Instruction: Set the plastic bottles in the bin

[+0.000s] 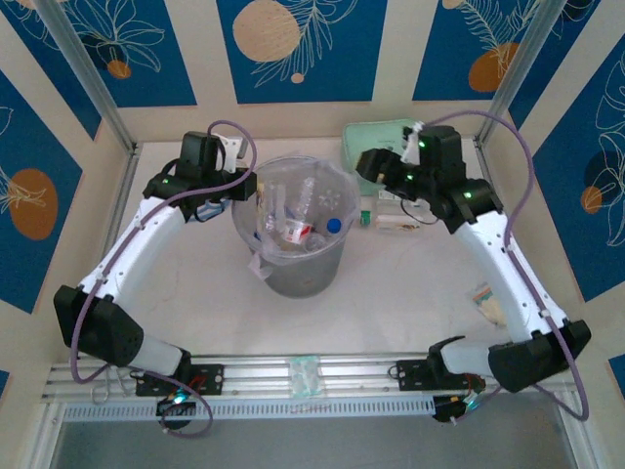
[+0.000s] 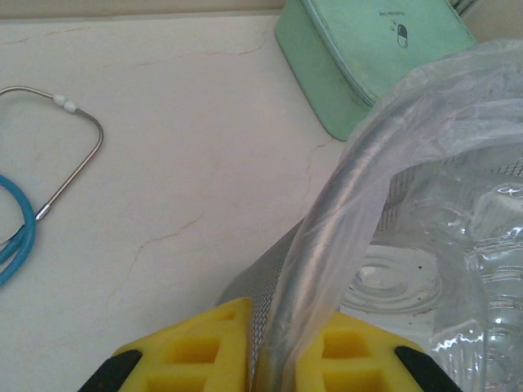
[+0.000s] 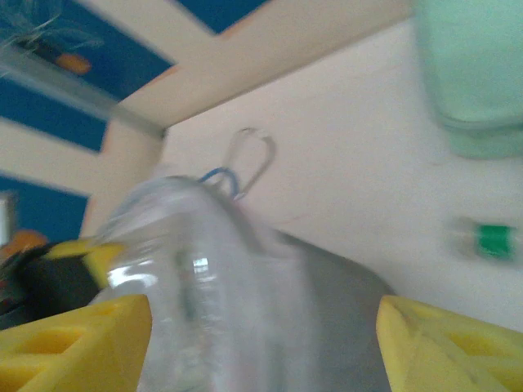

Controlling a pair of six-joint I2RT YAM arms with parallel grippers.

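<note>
The bin (image 1: pixel 298 269) stands mid-table with several plastic bottles (image 1: pixel 311 233) inside. My left gripper (image 1: pixel 234 191) is at its left rim. In the left wrist view the left gripper (image 2: pixel 282 320) is shut on the bin's rim (image 2: pixel 327 220) and its bag. My right gripper (image 1: pixel 366 168) hangs over the right rim. In the right wrist view the right gripper (image 3: pixel 265 343) is open, its yellow fingers (image 3: pixel 82 339) wide apart. The bin's blurred, bag-covered rim shows beyond them. A green-capped bottle (image 1: pixel 367 217) lies right of the bin.
A mint green zip case (image 1: pixel 386 142) lies behind the right gripper. A blue stethoscope (image 2: pixel 49 171) lies on the table left of the bin. Another clear bottle (image 1: pixel 398 227) rests beside the green-capped one. A small packet (image 1: pixel 485 303) lies near the right arm.
</note>
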